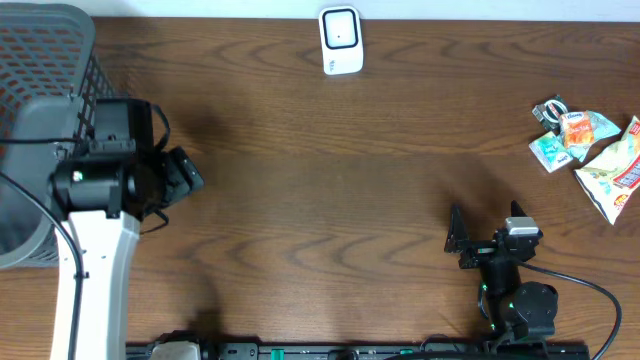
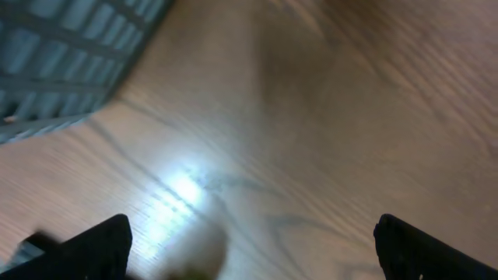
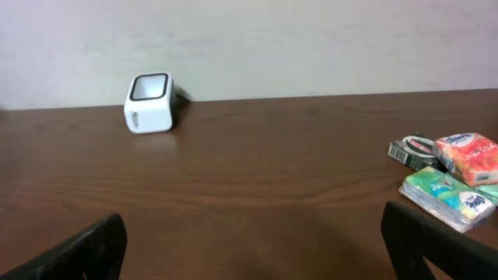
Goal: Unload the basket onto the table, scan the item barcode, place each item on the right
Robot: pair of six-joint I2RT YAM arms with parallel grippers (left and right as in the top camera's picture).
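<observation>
- Room is wide in the overhead view: the dark brown wood-grain table (image 1: 320,170) lies bare across its middle, between the two arms, and its far edge runs along the top.
- A white box-shaped barcode scanner (image 1: 340,40) with a dark window stands at that far edge, about centre, well apart from both arms.
- A heap of small crinkled packets (image 1: 590,150) lies by the right edge; we cannot read their print.
- A grey plastic mesh basket (image 1: 40,60) fills the far left corner. The left gripper (image 1: 188,175) sits just beside it.
- The right gripper (image 1: 485,225) sits near the front edge, jaws spread, holding nothing.
- Left wrist view, blurred: we see the left gripper (image 2: 253,249) released, its black fingers (image 2: 97,245) wide apart over bare wood with nothing between them, and the basket (image 2: 62,62) wall at upper left.
- Right wrist view: the right gripper (image 3: 257,245) is released and empty. Ahead the scanner (image 3: 149,101) stands before a pale wall (image 3: 311,39), with nothing in the way.
- At right a black-and-green box (image 3: 412,149), an orange soft pack (image 3: 467,158) and a green soft pack (image 3: 443,194) lie close together; their writing is too small for us.
</observation>
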